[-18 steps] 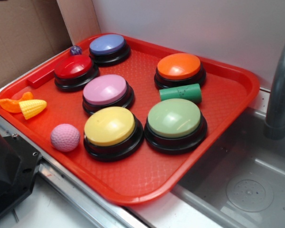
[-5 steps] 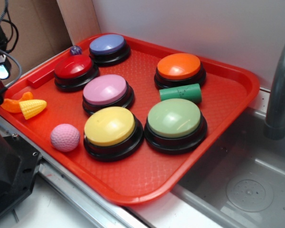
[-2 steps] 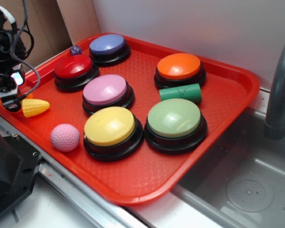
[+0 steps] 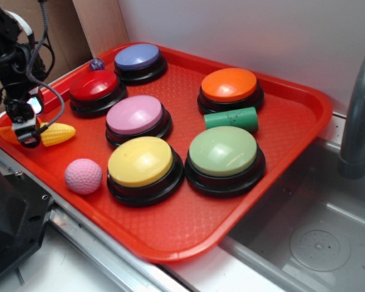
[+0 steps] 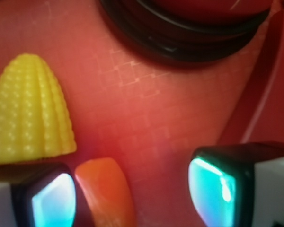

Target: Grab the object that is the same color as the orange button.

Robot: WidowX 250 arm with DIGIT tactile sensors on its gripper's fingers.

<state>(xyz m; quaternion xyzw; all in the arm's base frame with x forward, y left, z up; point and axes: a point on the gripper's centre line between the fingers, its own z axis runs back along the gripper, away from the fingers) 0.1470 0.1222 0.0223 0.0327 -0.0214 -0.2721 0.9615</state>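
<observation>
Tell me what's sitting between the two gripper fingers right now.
In the wrist view, the orange toy piece lies between the fingers, close against one of them; the rest of the gap is bare red tray.

Legible text: none | Labels, brands, numbers, signs: none readable in exterior or wrist view | Green cylinder (image 4: 232, 118): dark specks on its side, too small to read as characters | Button domes and red tray (image 4: 292, 131): unmarked

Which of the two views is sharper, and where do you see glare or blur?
Exterior view: sharp, soft highlights on the orange button. Wrist view: close and blurred; the corn and orange piece look soft, and the hand fingers' pads glow teal.
</observation>
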